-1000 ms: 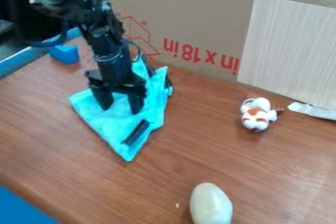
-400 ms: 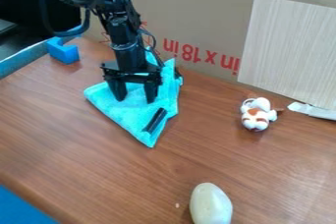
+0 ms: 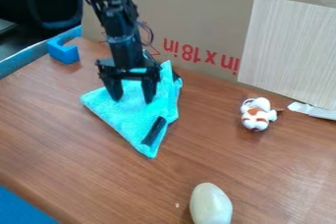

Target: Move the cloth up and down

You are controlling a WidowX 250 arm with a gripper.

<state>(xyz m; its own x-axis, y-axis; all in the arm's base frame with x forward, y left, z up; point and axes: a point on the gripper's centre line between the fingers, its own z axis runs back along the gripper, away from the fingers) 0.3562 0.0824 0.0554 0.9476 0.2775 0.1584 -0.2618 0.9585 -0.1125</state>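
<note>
While the fingers (image 3: pixel 150 90) stand spread, 1 on each side of a wide gap, the cloth (image 3: pixel 128 110) lies beneath them on the bench (image 3: pixel 85 169), left of the middle. Can't tell how hard the tips press. No fold pinched between them that I can see. Clock refs: 12 = top edge of camera view, centred on the cloth.

Cloth is a rough triangle: 1 corner at 9, 1 pointing to 6, rucked up behind the fingers toward 1. Dark strip (image 3: pixel 154 130) lies on it at about 5, near the right-hand tip as seen. Arm (image 3: pixel 118 16) comes in from 11.

Step in hand, my read: stroke the cloth along the 12-6 line. With the fingers spread it's a friction drag, so:
- Keep both tips loaded evenly, else it pivots about 1 of them.
- Light, steady down-force. Too much stalls on the bench, too little skates over the cloth.
- Hold the spread constant, wrist square to the stroke.
- Ease into each reversal. Cloth will likely buckle ahead of the tips and pull flat behind.
- Stop short of the cardboard (image 3: pixel 197 21) on the 12 stroke; the rucked part is the nearest snag.

Clear of the line: toy (image 3: pixel 255 115) at 3, egg-shaped thing (image 3: pixel 210 204) at 5, blue block (image 3: pixel 64 51) at 11.
</note>
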